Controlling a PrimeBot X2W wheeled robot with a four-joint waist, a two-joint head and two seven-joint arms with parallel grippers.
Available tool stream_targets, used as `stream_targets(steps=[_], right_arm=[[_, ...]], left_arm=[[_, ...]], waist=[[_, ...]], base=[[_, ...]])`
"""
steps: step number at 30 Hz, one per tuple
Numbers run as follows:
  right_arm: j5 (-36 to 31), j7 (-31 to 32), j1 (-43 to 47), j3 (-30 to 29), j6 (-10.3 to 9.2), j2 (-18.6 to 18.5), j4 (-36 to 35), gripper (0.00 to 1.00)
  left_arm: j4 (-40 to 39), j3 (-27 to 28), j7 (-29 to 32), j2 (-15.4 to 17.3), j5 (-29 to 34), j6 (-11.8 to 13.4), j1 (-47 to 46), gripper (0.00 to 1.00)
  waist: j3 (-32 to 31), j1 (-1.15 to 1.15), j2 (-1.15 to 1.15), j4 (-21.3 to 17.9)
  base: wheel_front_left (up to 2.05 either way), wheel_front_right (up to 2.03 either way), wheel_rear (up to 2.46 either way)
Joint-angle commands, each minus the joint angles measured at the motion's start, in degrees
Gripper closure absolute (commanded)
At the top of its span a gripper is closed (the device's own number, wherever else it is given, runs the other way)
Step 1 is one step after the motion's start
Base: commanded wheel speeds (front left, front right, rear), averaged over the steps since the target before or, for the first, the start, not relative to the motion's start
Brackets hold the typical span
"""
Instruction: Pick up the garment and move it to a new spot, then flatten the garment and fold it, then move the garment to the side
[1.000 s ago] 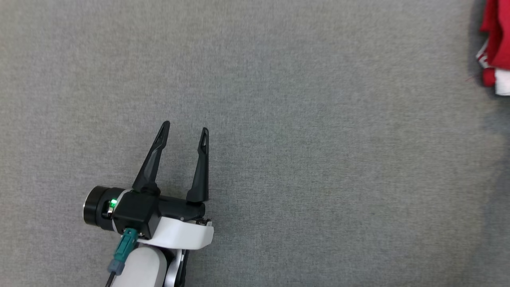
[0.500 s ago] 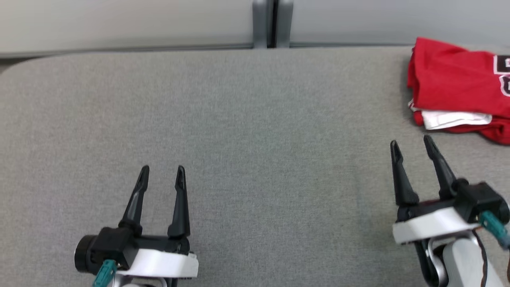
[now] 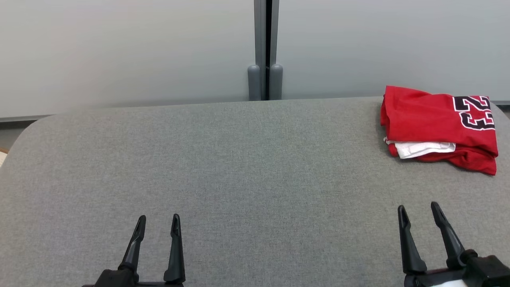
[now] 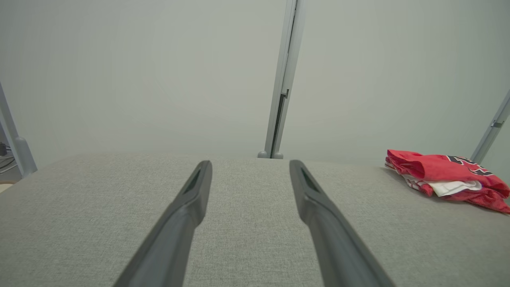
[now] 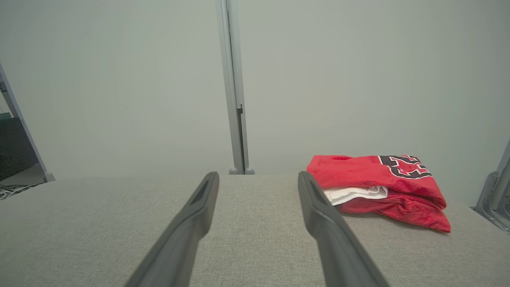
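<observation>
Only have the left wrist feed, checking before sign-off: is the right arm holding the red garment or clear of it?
Observer: Clear. The right gripper is empty, its fingers apart, with bare table between them and the red garment.
Operator: Where does it sit from above?
Observer: In the head view it is a compact bundle by the table's far right corner.
Operator: Print side up?
Observer: Yes, a black 23 reads on top, at its right end.
</observation>
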Motion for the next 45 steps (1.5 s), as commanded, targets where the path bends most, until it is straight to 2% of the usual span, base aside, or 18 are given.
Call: stream_targets(steps=[1,10,28,29,33,45], right_arm=[[0.6,-0.3,1.0,0.0,-0.06,0.1,0.3,0.00],[1.5,-0.3,2.1,1.1,-0.06,0.2,1.7,0.00],[1.7,-0.3,2.9,1.0,-0.06,-0.1,1.5,0.00],[1.5,0.0,2.5,1.0,0.00,0.1,1.6,1.00],[2.0,0.1,3.0,1.2,0.00,0.4,3.1,1.00],[15.3,2.6,0.7,0.4,0.00,-0.2,4.1,1.00]], left_arm=[[0.0,0.3,-0.1,0.2,0.2,0.0,0.7,0.00],[0.6,0.5,-0.1,0.2,1.6,-1.3,2.4,0.00],[1.7,-0.8,-0.1,0.2,2.4,-2.1,3.2,0.00],[1.6,-0.8,0.0,0.0,1.9,-2.0,2.8,1.00],[3.1,-1.0,0.1,-0.1,1.4,-1.9,3.3,1.00],[4.4,0.7,2.4,0.8,-11.6,-3.6,0.7,1.00]], waist=[[-0.7,0.00,0.00,0.2],[-2.8,0.00,0.00,1.2],[-3.2,0.00,0.00,2.4],[-3.2,0.00,0.00,2.4],[-3.1,0.00,0.00,2.5],[-2.8,0.00,0.00,2.5]], base=[[0.00,0.00,0.00],[0.00,0.00,0.00],[0.00,0.00,0.00],[0.00,0.00,0.00],[0.00,0.00,0.00],[0.00,0.00,0.00]])
